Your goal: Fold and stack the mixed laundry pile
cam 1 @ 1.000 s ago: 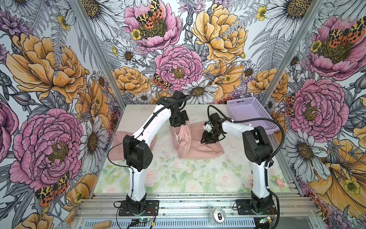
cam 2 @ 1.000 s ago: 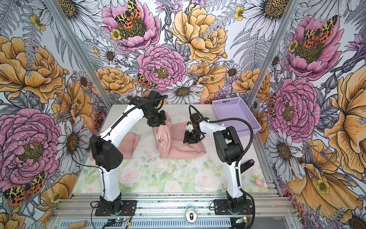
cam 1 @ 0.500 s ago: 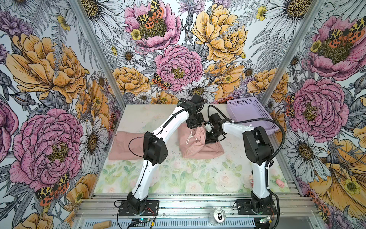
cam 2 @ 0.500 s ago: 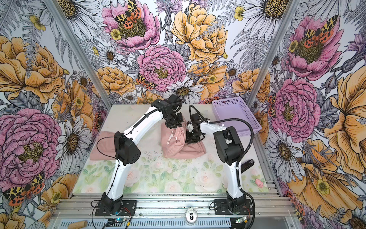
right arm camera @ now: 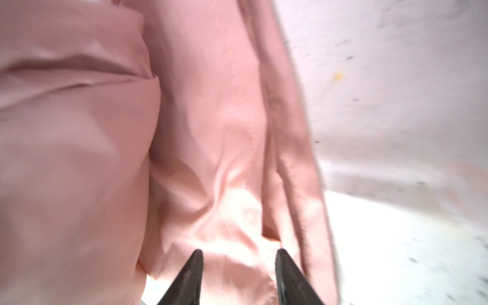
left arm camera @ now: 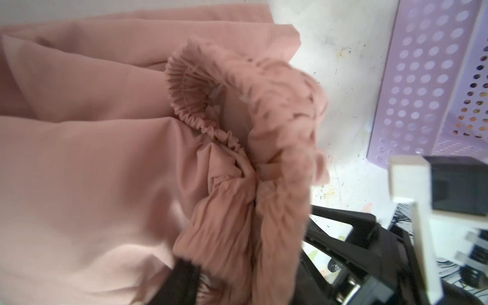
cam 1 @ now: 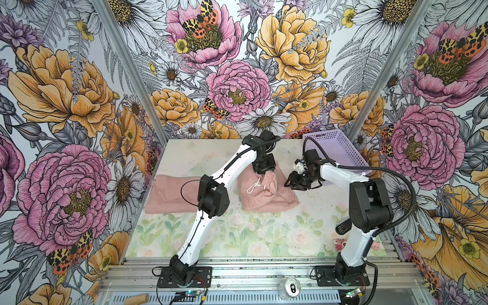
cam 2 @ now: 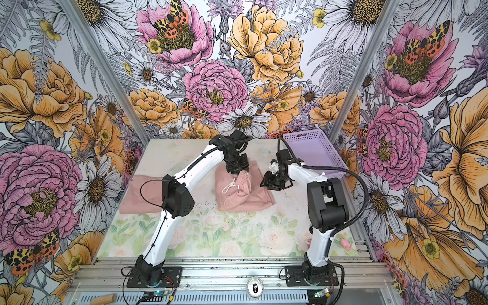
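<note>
Against a second ago, we see the soft dusty-pink shorts (cam 1: 264,196) gathered from a loose bundle into a more compact one mid-bench (cam 1: 311,214). The right gripper (cam 1: 290,183) has drawn off their edge, jaws parted and empty. The left gripper (cam 1: 262,171) sits buried in the ruched elastic waistband (left arm camera: 211,126) by the white drawstring (cam 1: 253,186); we cannot tell its grip.

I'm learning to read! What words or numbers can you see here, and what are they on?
No text can be read anywhere.
The pink shorts show only a white drawstring, no print.
The folded pink garment is plain.
The lavender basket has holes, no label.
The can at the front shows only its top; any marking is too small to read.
</note>
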You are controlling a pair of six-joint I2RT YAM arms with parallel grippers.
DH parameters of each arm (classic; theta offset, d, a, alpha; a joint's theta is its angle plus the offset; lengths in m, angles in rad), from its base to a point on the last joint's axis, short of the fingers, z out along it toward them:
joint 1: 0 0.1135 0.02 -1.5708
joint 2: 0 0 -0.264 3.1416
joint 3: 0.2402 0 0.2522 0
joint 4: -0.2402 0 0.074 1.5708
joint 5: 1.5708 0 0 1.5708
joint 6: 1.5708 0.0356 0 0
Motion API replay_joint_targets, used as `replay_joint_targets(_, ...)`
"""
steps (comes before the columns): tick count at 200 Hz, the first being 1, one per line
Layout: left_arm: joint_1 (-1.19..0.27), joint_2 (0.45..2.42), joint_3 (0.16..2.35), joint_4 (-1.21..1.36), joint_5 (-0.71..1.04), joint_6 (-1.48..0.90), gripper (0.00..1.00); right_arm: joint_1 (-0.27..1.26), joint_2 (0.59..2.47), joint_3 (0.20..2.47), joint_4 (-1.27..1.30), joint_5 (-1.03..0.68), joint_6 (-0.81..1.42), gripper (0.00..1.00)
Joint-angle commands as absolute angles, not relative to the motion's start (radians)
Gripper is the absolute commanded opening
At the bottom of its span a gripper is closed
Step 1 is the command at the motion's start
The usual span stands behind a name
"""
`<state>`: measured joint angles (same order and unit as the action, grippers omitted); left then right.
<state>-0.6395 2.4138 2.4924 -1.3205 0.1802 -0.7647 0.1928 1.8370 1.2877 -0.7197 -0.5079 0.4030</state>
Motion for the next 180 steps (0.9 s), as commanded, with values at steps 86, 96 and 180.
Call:
replay_joint_targets(86,-0.586,2.253,2.458,-1.294,0.129,-0.701,0.86,0.240,1.684,1.396,-0.875,-0.348,0.411,0.49)
replay_joint_targets(96,-0.571,2.222,2.392,-1.280,0.123,-0.685,0.86,0.263,1.717,1.417,-0.873,-0.345,0.411,0.49)
replay_joint_targets(180,-0.502,2.009,1.825,-1.000,0.142,-0.678,0.86,0.322,1.819,1.366,-0.866,-0.207,0.404,0.32)
